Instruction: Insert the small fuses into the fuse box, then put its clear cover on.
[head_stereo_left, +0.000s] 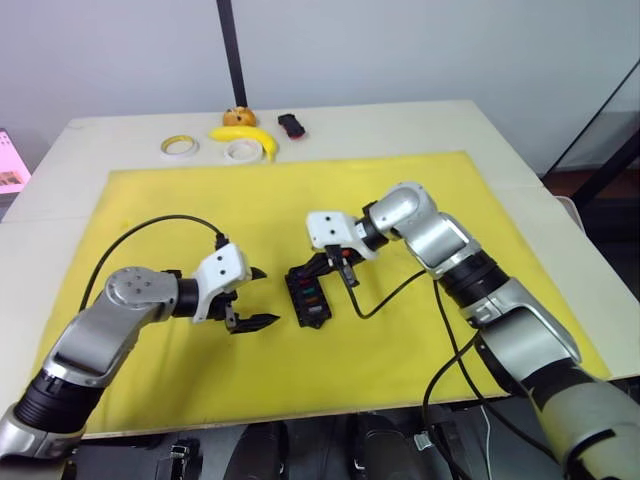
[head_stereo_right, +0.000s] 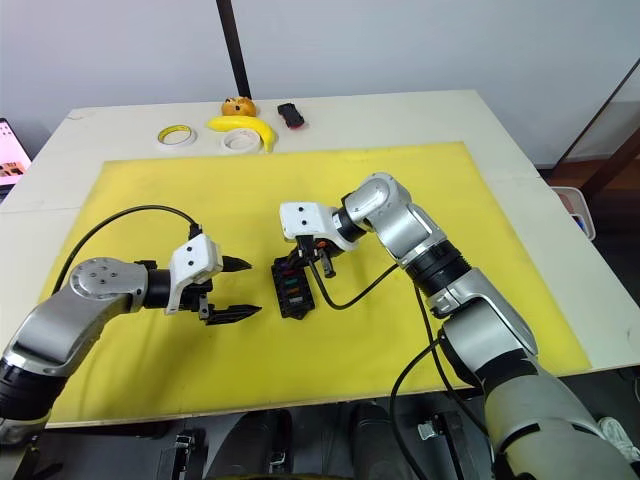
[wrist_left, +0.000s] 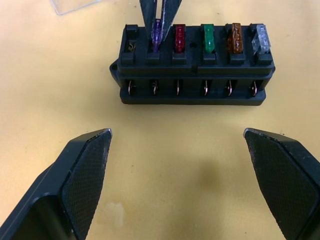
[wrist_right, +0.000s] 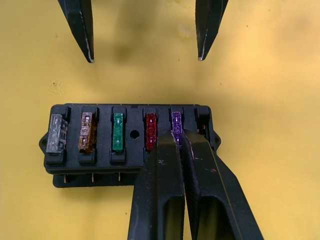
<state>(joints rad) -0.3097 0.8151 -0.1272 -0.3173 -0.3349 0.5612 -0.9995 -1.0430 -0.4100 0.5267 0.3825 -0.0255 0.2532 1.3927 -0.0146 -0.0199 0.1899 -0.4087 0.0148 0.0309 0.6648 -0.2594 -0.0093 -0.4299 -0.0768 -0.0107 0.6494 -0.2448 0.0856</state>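
Note:
The black fuse box (head_stereo_left: 307, 295) lies on the yellow mat (head_stereo_left: 200, 210) between my two grippers. Its far row holds a grey fuse (wrist_right: 55, 132), an amber one (wrist_right: 87, 131), a teal one (wrist_right: 118, 131), a red one (wrist_right: 150, 131) and a purple one (wrist_right: 176, 121). The end slot (wrist_left: 131, 42) beside the purple fuse is empty. My right gripper (head_stereo_left: 345, 277) comes down on the box, shut on the purple fuse, which sits in its slot. My left gripper (head_stereo_left: 268, 296) stands open just left of the box, touching nothing. A corner of the clear cover (wrist_left: 75, 5) lies on the mat beyond the box.
At the table's far edge lie two tape rolls (head_stereo_left: 180, 147) (head_stereo_left: 241, 150), a banana (head_stereo_left: 248, 135), an orange toy (head_stereo_left: 238, 116) and a small black-and-red object (head_stereo_left: 292, 125). Black cables run from both wrists across the mat.

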